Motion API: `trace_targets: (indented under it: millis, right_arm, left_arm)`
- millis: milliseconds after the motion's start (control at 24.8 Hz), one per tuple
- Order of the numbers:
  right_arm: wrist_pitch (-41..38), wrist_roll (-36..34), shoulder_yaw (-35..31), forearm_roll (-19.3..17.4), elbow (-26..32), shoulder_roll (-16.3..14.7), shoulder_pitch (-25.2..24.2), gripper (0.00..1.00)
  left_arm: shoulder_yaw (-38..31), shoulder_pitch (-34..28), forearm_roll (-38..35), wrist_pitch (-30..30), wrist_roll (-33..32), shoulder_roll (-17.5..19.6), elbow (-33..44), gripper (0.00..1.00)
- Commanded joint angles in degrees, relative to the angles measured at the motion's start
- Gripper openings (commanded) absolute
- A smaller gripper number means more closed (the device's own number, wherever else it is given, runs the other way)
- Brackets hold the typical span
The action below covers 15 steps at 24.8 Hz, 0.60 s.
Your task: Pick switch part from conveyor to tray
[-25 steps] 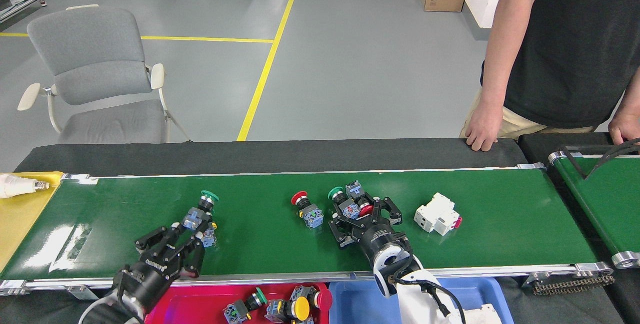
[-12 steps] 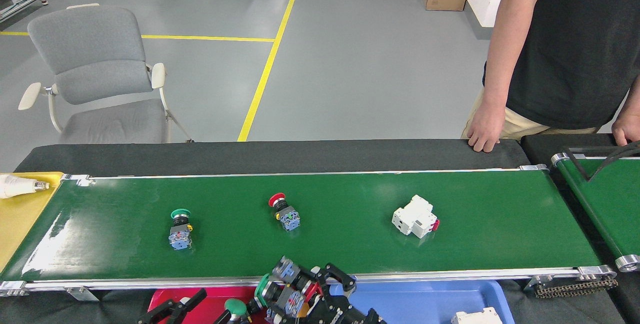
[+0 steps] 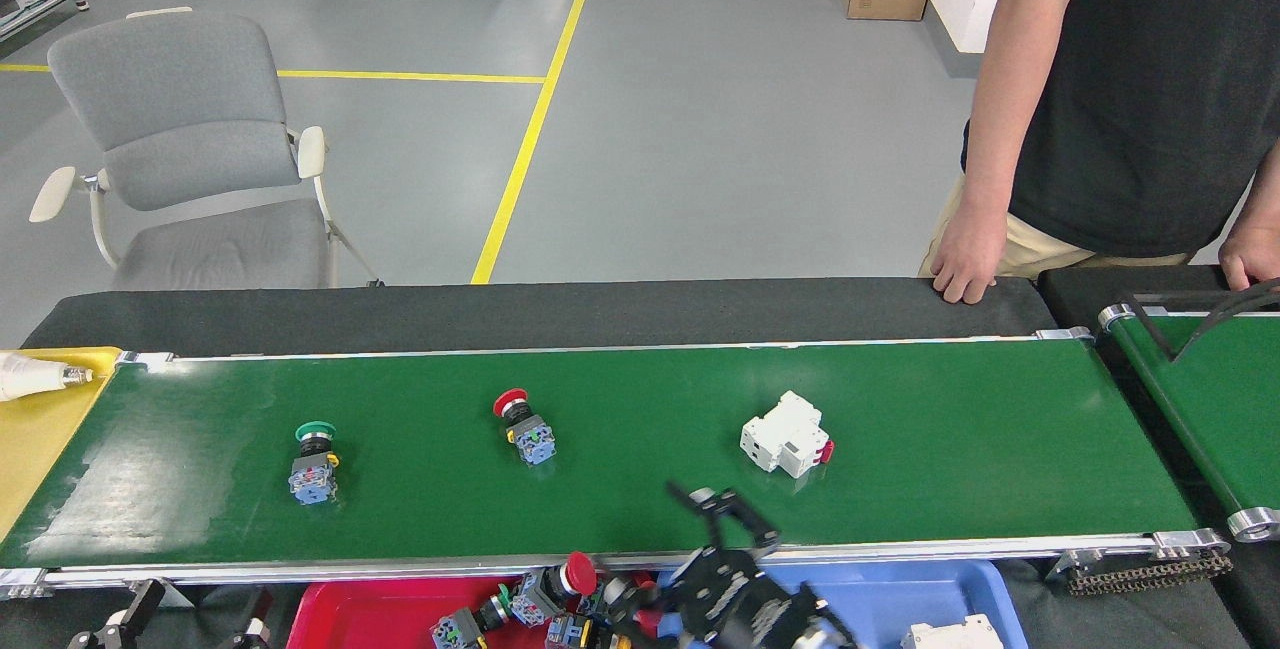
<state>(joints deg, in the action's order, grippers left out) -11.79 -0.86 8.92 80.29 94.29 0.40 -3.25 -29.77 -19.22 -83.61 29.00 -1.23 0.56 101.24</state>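
On the conveyor (image 3: 950, 449) lie a green-capped switch part (image 3: 313, 464) at the left, a red-capped switch part (image 3: 524, 427) near the middle, and a white breaker (image 3: 787, 434) to the right. The red tray (image 3: 370, 614) below the near rail holds several switch parts (image 3: 545, 597). My right gripper (image 3: 680, 564) hovers blurred over the near rail between the red tray and the blue tray (image 3: 900, 594), open and empty. Only the fingertips (image 3: 140, 611) of my left gripper (image 3: 195, 624) show, at the bottom left edge, spread apart with nothing between them.
A person stands at the far right with a hand (image 3: 962, 264) on the black far ledge. A narrower green belt (image 3: 1215, 399) adjoins at the right. A yellow surface (image 3: 45, 429) lies at the left end. A white breaker (image 3: 950, 637) sits in the blue tray. A grey chair (image 3: 190, 159) stands behind.
The right gripper, which held switch parts over the red tray, has opened and shifted right. The left gripper moved left. All parts on the belt drifted left.
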Motion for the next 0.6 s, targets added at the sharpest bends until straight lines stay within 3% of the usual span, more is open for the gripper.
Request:
trace_targets:
  millis: [0,81,201,362,564]
  right_arm:
    - [2.48,-3.01,-7.16,-0.84,1.60,0.30,-2.73,1.00]
    - [2.39,-3.80,-13.49,-0.84,1.51,-0.13,-6.42,1.00]
    - [2.21,-3.88,-16.48,-0.93,1.60,-0.93,-9.76,1.00]
    - [1.95,-3.88,-16.48,-1.98,2.04,-1.10,-9.23,1.00]
    - [-2.79,-3.09,-16.48,-3.74,3.97,-3.39,-9.06,1.00]
  left_arm:
    - [-0.11,0.32,-0.41,-1.23,-0.18,0.41,0.45,0.99]
    - [-0.29,1.29,-1.65,-2.19,-0.44,0.49,-0.78,0.99]
    - [-0.11,3.22,-2.00,-4.13,-2.99,0.49,-2.18,0.99]
    - [-0.73,5.42,-2.00,-5.36,-5.10,0.85,-4.38,0.99]
    - [-0.81,7.79,-2.00,-9.49,-5.10,4.98,-9.30,0.99]
